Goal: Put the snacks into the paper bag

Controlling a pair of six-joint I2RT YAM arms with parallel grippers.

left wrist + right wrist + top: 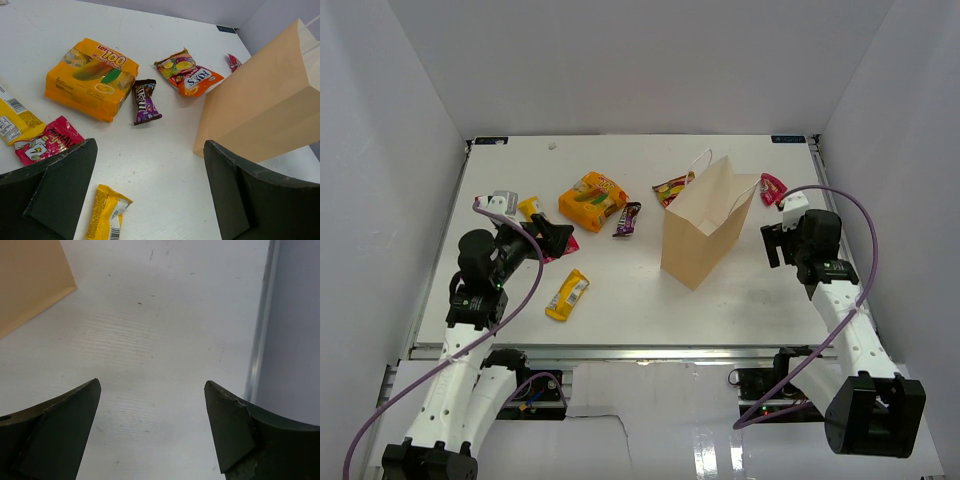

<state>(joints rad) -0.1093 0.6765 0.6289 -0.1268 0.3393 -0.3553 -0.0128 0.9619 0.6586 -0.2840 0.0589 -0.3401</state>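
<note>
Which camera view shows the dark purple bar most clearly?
The left wrist view: the dark purple bar is close, unobstructed, its wrapper print visible. The top external view shows it small, between the orange pouch and the paper bag. The right wrist view misses it.

White worktop, faintly scuffed and speckled, enclosed by a plain rear wall, left wall and right wall, all white. A metal rail runs along the near edge. A small dark far-left corner fitting and far-right corner fitting mark the back corners.
</note>
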